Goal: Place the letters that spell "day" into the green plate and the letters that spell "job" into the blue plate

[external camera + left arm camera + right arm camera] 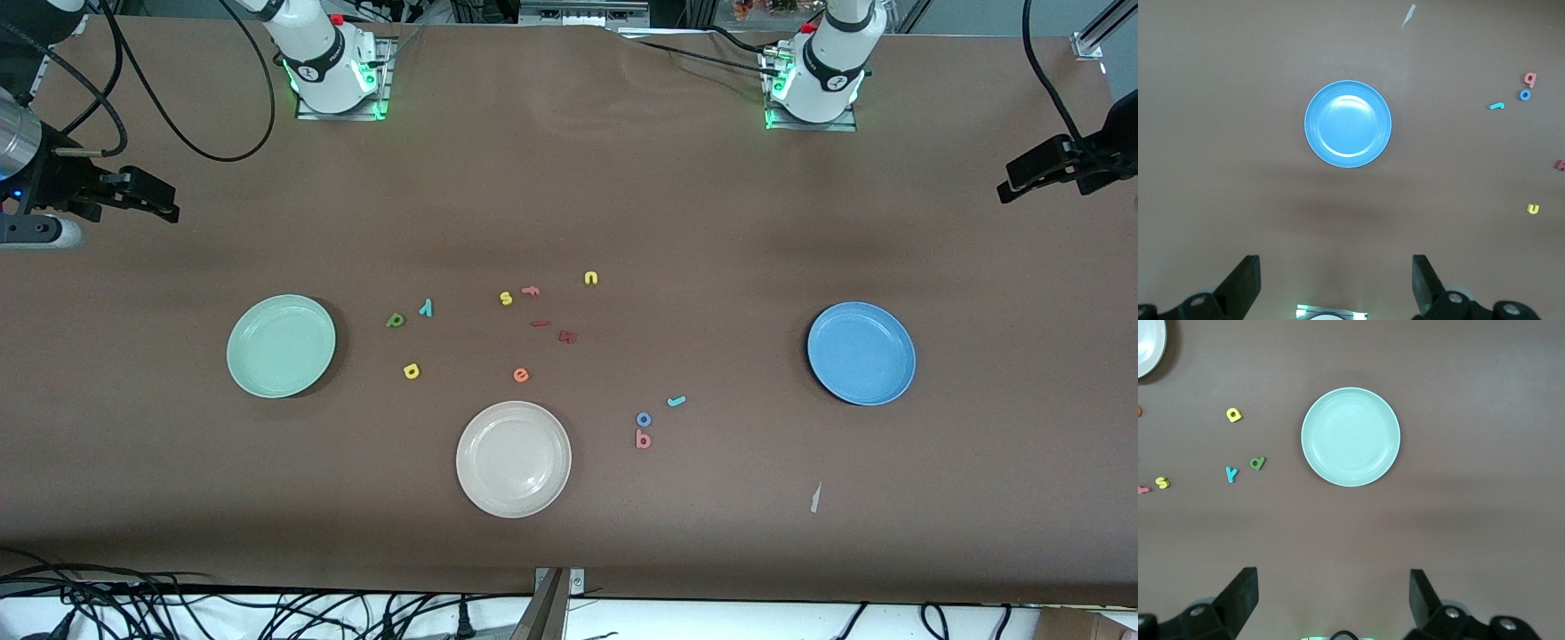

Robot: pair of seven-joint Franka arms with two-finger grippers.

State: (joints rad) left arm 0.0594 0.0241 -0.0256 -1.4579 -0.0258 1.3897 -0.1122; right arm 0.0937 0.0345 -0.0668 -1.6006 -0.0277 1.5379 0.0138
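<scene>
While held high at the left arm's end of the table [569, 178], left pincer [1031, 176] released, fingers [1245, 283] spread wide with nothing between them, looking down on the blue plate [1347, 123]. Right pincer [147, 197] likewise released and bare, fingers [1241, 597] parted, up at the right arm's end over the green plate [1351, 437]. Both arms waiting.

Green plate holding nothing, toward the right arm's end. Just beside it, toward the middle: dark green "d" [395, 320], teal "y" [426, 308] close by it, yellow "a" [411, 371] nearer the front camera than both.

Blue plate holding nothing too, toward the left arm's end. Between it and the cream-white plate [513, 459]: teal "j" [677, 401], blue "o" [644, 419], salmon-red "b" [643, 439] touching or almost touching the "o", nearest the camera of the three.

In mid-table: yellow "s" [506, 298], yellow "n" [591, 278], orange "e" [521, 375], dark red letters [567, 336]. Small pale scrap [814, 498] lying near the front edge.
</scene>
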